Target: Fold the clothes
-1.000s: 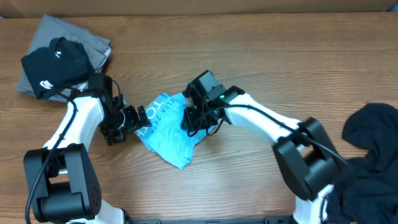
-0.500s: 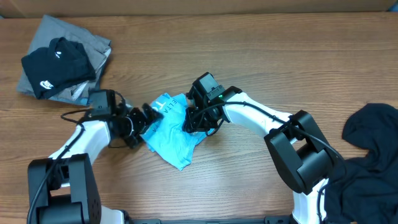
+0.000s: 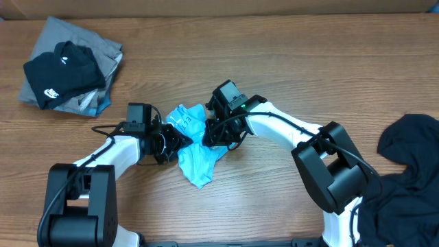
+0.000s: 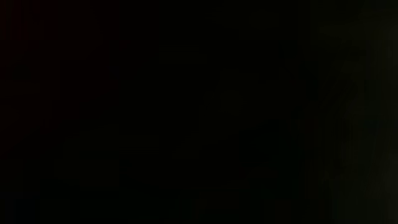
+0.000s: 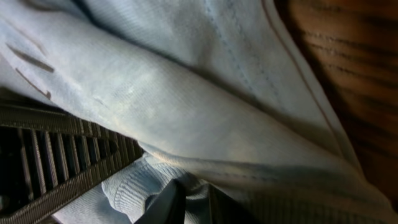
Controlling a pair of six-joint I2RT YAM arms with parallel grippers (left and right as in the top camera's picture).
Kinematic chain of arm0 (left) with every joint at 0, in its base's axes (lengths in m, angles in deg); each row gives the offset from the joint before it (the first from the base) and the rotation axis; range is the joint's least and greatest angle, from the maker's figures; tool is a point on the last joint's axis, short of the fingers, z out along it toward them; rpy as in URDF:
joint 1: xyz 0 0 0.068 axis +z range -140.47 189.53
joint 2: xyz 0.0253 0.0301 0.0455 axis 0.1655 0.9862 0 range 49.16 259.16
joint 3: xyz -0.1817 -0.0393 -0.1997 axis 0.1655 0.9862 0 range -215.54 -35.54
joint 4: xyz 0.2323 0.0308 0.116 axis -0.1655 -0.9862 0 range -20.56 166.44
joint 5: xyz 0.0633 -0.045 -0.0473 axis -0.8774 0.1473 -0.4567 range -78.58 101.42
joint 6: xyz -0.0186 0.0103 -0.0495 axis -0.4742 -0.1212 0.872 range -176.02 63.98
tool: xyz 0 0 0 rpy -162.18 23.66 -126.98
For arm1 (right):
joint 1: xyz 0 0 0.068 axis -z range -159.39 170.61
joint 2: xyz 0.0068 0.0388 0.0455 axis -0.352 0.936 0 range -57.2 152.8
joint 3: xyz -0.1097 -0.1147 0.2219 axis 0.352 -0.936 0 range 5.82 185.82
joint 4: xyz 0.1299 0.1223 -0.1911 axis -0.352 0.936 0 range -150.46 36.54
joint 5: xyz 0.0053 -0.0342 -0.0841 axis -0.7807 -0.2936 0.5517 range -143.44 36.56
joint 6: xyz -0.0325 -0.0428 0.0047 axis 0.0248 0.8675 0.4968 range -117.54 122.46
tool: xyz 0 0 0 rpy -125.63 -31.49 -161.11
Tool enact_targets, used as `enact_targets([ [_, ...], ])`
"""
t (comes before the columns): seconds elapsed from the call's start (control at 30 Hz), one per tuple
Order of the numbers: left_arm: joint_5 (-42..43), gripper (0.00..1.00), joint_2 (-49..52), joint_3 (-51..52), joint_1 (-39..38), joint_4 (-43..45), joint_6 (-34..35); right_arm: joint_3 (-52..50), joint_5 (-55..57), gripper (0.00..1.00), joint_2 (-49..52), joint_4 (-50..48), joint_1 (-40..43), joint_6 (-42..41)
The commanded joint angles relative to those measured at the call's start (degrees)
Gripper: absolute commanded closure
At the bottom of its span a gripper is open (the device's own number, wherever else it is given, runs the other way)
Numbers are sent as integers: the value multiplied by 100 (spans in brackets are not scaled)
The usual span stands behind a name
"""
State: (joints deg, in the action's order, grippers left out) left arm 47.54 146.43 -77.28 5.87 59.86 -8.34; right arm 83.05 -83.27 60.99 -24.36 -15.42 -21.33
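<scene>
At centre, the light blue T-shirt lies crumpled, pale lettering partly showing.

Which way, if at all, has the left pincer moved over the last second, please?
Yes. In the overhead view the left pincer has moved rightward, away from the folded clothes pile and toward the light blue T-shirt.

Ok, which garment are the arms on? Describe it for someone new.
Look at the middle of the wooden table, where the left arm and right arm meet. The crumpled light blue T-shirt with pale lettering lies there. Its neighbours, a black-on-grey stack far left and a black heap far right, are dark.
</scene>
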Motion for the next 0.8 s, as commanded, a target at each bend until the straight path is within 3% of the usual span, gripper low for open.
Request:
enact_targets([
  [0.0,-358,87,236,210,105,-136,-13,-61,166,85,90,295,17,-31],
  [0.1,-243,96,192,42,293,-282,-437,-61,170,86,-284,459,157,-33],
  [0.23,-317,96,-31,-669,505,-1213,-1152,-61,304,84,-1193,634,448,-50],
  [0.47,-1056,96,-446,-3541,658,-3274,-2284,-61,610,78,-2732,927,1012,-24],
  [0.63,-1550,96,-437,-5077,1113,-3401,-2260,-61,778,78,-2940,1235,1067,-26],
  [0.77,-1668,96,-402,-5434,1867,-3012,-2079,-63,868,78,-2935,1478,1064,-20],
])
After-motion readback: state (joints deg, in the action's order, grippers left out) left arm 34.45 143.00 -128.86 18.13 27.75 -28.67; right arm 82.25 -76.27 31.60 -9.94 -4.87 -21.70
